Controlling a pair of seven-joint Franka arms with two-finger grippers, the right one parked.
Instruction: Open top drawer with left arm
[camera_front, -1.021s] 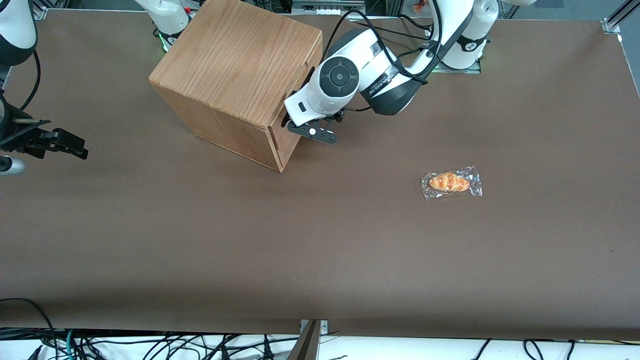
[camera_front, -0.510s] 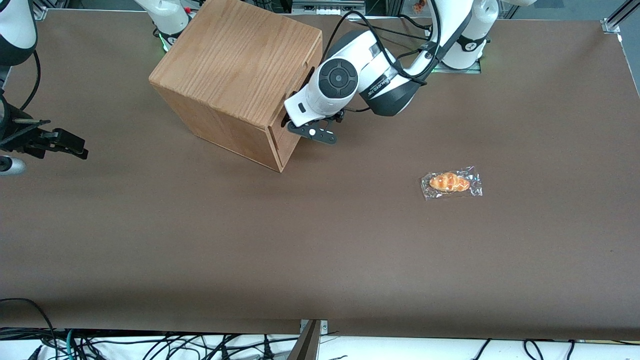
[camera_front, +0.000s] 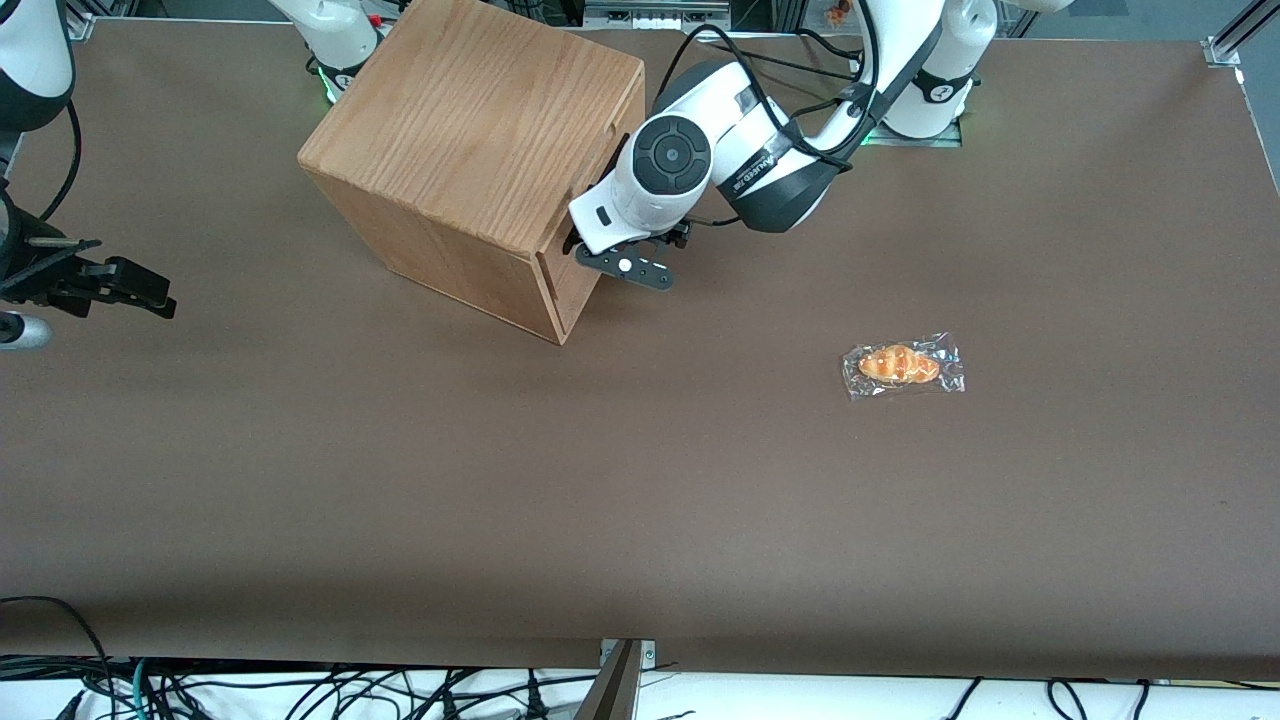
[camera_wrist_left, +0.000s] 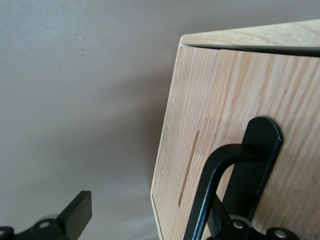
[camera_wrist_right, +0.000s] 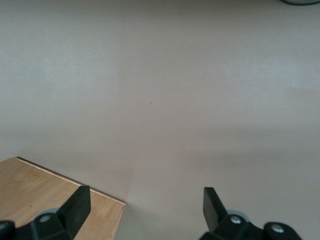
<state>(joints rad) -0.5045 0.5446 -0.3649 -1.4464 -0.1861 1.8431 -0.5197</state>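
Nothing much moved — my left arm (camera_front: 700, 165) barely shifted | hand (camera_front: 600, 250) at top drawer (camera_wrist_left: 235, 150), fingers spread wide astride its handle (camera_wrist_left: 220, 180) | stiff, slick bar — grip mid-bar

Light oak box (camera_front: 470, 150) with open, visible grain, matt. Top drawer (camera_wrist_left: 235, 135) front in paler wood, smooth; bar handle (camera_wrist_left: 212, 175) in black metal — satin sheen. Table (camera_front: 640, 500): brown, matt. Left arm (camera_front: 745, 150) glossy white plastic; gripper (camera_front: 580, 245) at the drawer front — black, matt.

Unreadable white lettering on the left arm (camera_front: 770, 165)
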